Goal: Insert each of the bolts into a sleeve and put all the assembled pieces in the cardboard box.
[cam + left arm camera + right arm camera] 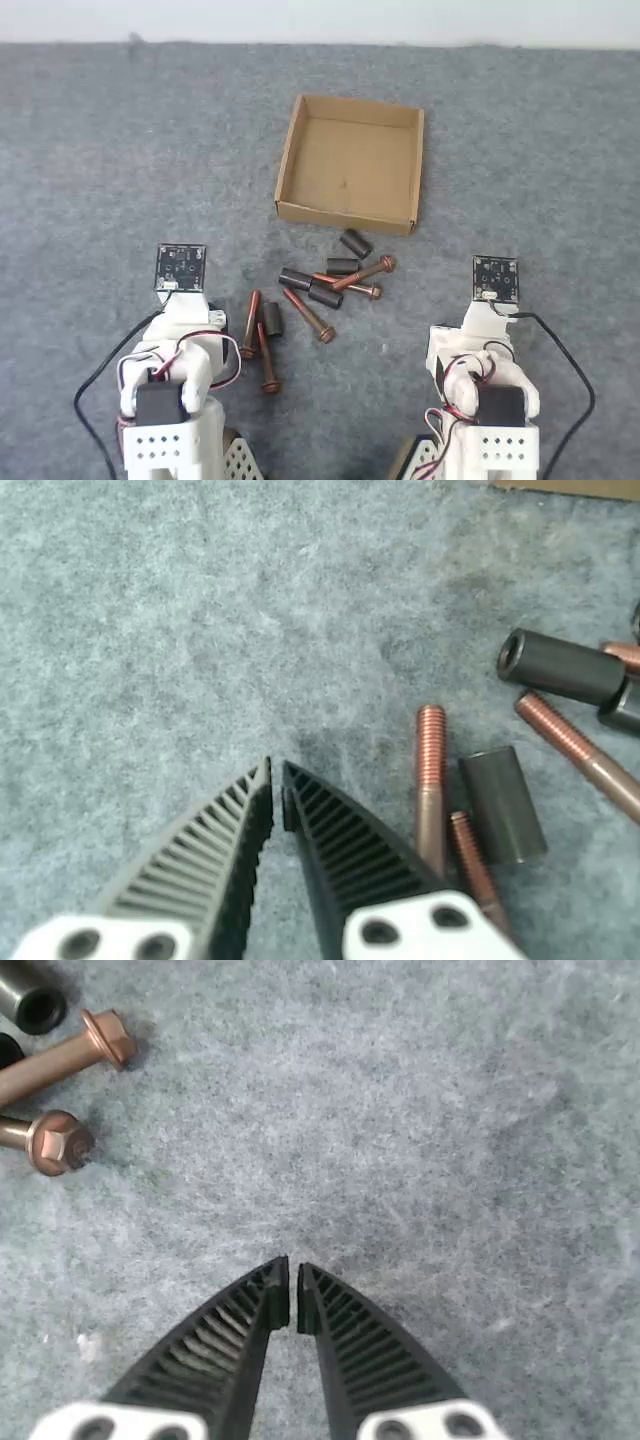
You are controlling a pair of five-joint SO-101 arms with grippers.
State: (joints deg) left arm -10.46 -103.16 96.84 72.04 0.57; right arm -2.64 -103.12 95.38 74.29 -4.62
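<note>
Both the left gripper [277, 780] and right gripper [293, 1280] sat pinched together, empty, over grey carpet [100, 150]; between them copper-coloured threaded bolts [306, 313] and stubby dark sleeves [271, 318] lay jumbled, just short of the shallow cardboard box [345, 216]

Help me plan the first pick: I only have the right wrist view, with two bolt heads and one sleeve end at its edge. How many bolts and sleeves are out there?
Observer: The high view shows five bolts and five sleeves, lying in one loose cluster.
Operator: Has anything gone into the box yet?
Observer: No. The cardboard box sits just beyond the cluster and is empty inside.
</note>
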